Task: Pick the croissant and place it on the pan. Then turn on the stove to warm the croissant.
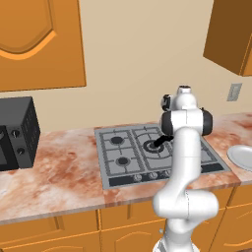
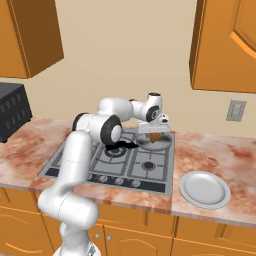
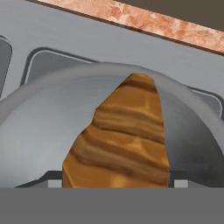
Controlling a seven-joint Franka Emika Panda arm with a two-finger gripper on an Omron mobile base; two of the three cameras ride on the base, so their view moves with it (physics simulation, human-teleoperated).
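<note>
The croissant [image 3: 122, 144], golden brown and ridged, sits between my two fingertips in the hand view. My gripper [image 3: 117, 183] is shut on it. In the right base view the gripper [image 2: 154, 130] hangs just over the pan [image 2: 161, 142] with the croissant [image 2: 154, 136] under the hand, low over the pan's floor. The grey pan [image 3: 39, 127] lies on the stove's [image 2: 95, 160] back right burner, its black handle [image 2: 122, 146] pointing left. In the left base view my arm hides most of the pan; its handle [image 1: 160, 142] shows on the stove [image 1: 115, 158].
Round knobs [image 2: 117, 181] line the stove's dark front strip [image 1: 147, 176]. A white plate [image 2: 205, 189] lies on the counter right of the stove. The black microwave [image 1: 15, 133] stands far left. Orange wall cabinets hang above both sides.
</note>
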